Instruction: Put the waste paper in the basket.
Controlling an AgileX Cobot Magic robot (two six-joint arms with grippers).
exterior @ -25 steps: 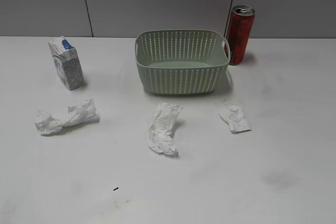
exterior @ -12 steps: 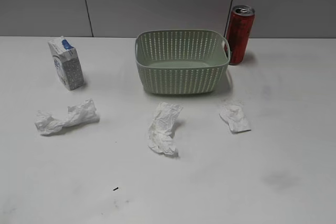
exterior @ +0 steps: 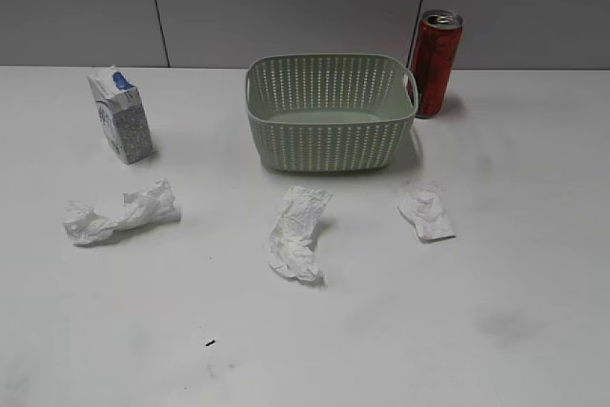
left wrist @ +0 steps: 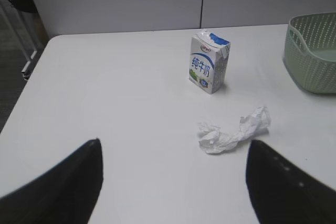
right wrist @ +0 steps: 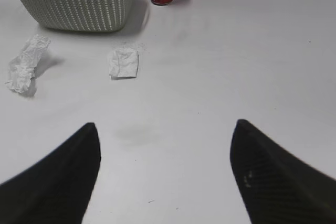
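Three crumpled paper wads are lying on the white tabletop (exterior: 496,264), none inside the sage-green perforated basket (exterior: 330,113) standing toward twelve o'clock. The left wad (exterior: 121,213) is sitting at about nine o'clock from the middle wad (exterior: 298,233), in front of a blue-and-white milk carton (exterior: 120,114). The middle wad is resting just in front of the basket's near wall, at its six o'clock. The right wad (exterior: 426,211) is lying at roughly four o'clock from the basket, in front of a tall red can (exterior: 436,63) standing just beside the basket's right handle. The left end effector (left wrist: 173,182) is hovering with its fingers spread wide and gripping nothing. The right end effector (right wrist: 165,174) is likewise gaping wide and bare, well short of the right wad.
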